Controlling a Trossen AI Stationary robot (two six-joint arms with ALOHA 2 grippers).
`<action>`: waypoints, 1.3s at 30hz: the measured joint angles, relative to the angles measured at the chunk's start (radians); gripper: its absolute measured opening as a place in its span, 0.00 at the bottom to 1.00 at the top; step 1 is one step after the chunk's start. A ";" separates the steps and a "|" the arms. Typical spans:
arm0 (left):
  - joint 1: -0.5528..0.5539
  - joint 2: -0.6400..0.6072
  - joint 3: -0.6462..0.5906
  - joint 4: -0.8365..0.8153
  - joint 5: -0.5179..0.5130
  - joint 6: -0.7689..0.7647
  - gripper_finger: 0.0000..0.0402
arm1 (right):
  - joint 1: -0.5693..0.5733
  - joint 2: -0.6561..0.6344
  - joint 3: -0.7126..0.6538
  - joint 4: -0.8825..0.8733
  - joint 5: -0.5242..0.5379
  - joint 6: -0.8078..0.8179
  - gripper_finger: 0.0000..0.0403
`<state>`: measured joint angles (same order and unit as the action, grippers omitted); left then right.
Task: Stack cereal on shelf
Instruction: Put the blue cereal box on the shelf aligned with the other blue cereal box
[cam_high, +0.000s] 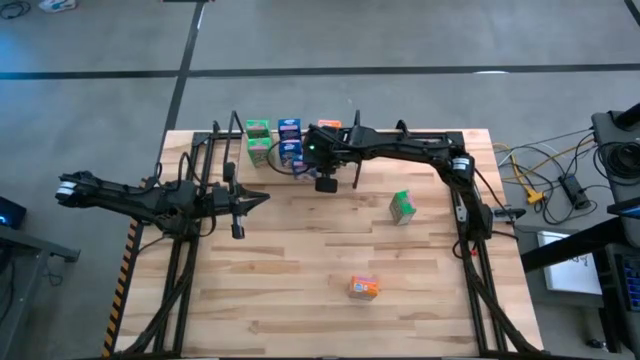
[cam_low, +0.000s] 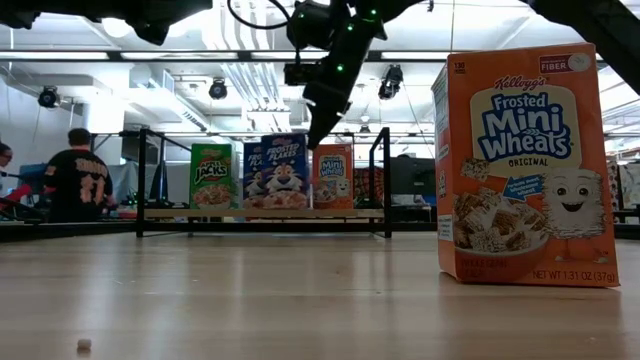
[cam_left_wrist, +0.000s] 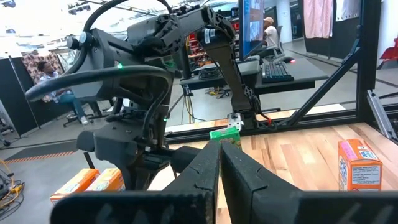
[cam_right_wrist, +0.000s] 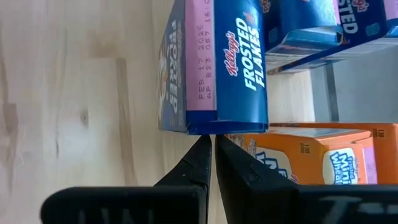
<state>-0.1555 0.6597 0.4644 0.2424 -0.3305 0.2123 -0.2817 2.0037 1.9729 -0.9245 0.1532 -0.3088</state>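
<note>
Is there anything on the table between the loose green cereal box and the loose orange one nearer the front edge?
No. In the high view, only bare wood lies between the green box and the orange box.

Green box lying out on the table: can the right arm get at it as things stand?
Probably yes. The green box stands alone on open table beside the right arm; its end effector is shut and empty.

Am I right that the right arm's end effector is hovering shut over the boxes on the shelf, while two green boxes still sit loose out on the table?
Not quite: the high view shows one green box and one orange box loose on the table, not two green ones. The rest holds: the right end effector is shut, over the boxes on the shelf.
</note>
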 joint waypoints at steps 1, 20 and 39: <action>0.000 0.000 0.000 0.000 0.000 0.000 0.00 | 0.000 0.000 -0.001 0.004 0.000 -0.003 0.03; 0.000 0.000 0.000 0.000 0.000 0.000 0.00 | 0.002 0.000 -0.087 0.158 -0.004 -0.010 0.03; 0.000 0.000 0.000 0.002 0.000 0.000 0.00 | 0.005 0.009 -0.097 0.304 -0.003 -0.051 0.03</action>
<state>-0.1555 0.6595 0.4644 0.2445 -0.3305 0.2123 -0.2771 2.0125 1.8755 -0.6202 0.1501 -0.3595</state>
